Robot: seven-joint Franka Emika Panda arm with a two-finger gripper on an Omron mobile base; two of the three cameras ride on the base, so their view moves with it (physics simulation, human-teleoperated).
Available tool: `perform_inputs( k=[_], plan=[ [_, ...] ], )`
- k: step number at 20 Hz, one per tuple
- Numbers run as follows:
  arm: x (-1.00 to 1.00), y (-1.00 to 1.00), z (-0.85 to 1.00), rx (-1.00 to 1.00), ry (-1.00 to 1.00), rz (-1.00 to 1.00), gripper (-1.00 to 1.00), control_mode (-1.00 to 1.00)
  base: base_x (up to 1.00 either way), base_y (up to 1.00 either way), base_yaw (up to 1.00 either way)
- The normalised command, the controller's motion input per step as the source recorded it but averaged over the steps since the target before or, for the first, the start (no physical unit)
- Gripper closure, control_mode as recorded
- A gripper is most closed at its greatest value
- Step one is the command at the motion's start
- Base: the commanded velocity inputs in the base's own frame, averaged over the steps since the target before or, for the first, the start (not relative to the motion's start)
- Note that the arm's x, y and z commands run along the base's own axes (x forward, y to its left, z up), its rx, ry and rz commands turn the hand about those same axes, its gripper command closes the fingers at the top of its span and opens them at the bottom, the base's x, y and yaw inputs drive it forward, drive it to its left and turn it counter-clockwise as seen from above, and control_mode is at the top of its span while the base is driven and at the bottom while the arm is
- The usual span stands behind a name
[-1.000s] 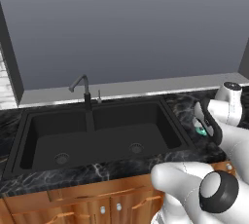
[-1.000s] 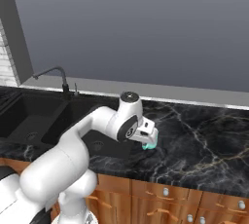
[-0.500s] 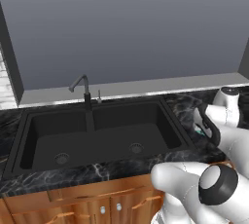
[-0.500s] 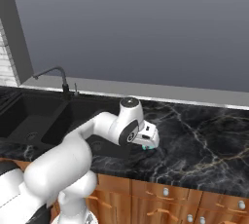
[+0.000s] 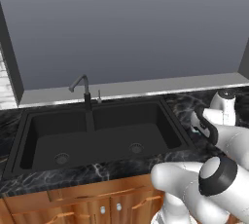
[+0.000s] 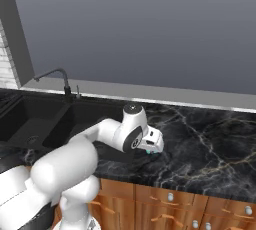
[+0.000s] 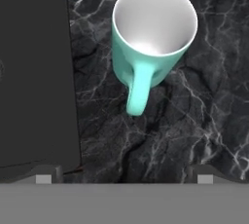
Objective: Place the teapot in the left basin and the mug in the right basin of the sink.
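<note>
The sink [image 5: 97, 135] is sunk into the left part of the black marbled desk [image 6: 210, 144], its dark faucet [image 5: 83, 90] rising at the back rim over the divider. The left basin [image 5: 51, 142] lies left of that divider and the right basin [image 5: 133, 130] right of it, each with a round metal drain on its floor. In the left base view both basins are seen whole, while the right base view shows most of the sink in its left half, partly behind the white arm.

Right of the sink, on the bare desk near its front edge, stands the mug [image 7: 153, 38]. It is upright, long axis vertical, mouth open toward the hand camera, so the hand view looks down into its white inside. Its teal handle sticks out from the wall toward the bottom of that view, toward the finger tips, leaning slightly to the left. The sink's right rim runs down the left side of the same view, near the mug but apart from it.

The gripper [image 7: 124, 177] hangs above the mug with its jaws spread wide apart and holding nothing; the two finger tips stand at the bottom of the hand view, and the mug sits beyond them, not between them. In the right base view just a sliver of teal [image 6: 151, 151] peeps out below the white hand [image 6: 150, 140]; in the left base view the arm covers most of that spot.
</note>
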Motion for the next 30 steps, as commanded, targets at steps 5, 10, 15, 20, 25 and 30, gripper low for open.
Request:
perform_inputs(
  k=[5, 10, 15, 20, 25, 30],
  plan=[
    [0.15, -0.05, -0.04, 0.00, -0.04, 0.00, -1.00, -1.00, 0.00, 0.00, 0.00],
    [0.10, -0.07, -0.01, 0.00, -0.02, 0.00, -1.00, -1.00, 0.00, 0.00, 0.00],
    [0.09, -0.06, -0.09, 0.00, 0.00, 0.00, -1.00, -1.00, 0.00, 0.00, 0.00],
    [0.15, -0.07, -0.15, 0.00, 0.00, 0.00, -1.00, -1.00, 0.00, 0.00, 0.00],
    [0.17, -0.05, -0.14, 0.00, 0.00, 0.00, -1.00, -1.00, 0.00, 0.00, 0.00],
    [0.14, -0.07, -0.09, 0.00, 0.00, 0.00, -1.00, -1.00, 0.00, 0.00, 0.00]
  ],
)
